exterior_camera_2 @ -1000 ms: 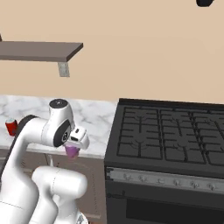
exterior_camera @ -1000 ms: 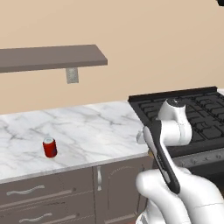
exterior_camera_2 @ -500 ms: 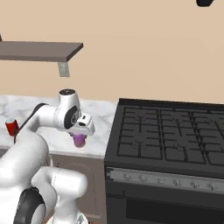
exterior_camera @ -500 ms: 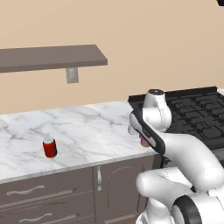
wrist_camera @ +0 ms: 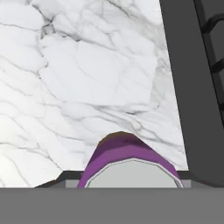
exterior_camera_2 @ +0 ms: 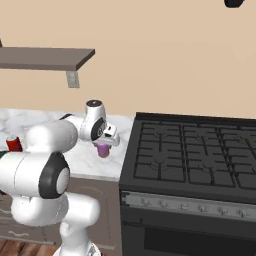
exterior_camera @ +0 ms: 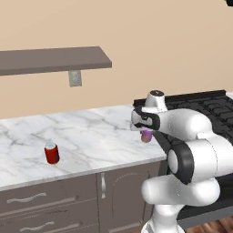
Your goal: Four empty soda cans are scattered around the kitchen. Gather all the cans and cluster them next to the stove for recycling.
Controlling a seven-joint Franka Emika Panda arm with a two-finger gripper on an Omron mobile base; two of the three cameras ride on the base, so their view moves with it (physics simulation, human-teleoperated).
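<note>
Our tool (exterior_camera: 146,135) grasps the purple can (exterior_camera_2: 103,150) above the surface (exterior_camera: 91,136), just beside the stove (exterior_camera_2: 190,160). We see a red can (exterior_camera: 52,153) standing well apart to the left.

Even, shadowless, perhaps slightly soft.

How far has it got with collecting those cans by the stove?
Nothing is parked beside the stove yet. The gripper holds the purple can above the marble counter, close to the stove's edge. A red can stands farther along the counter, waiting to be fetched.
</note>
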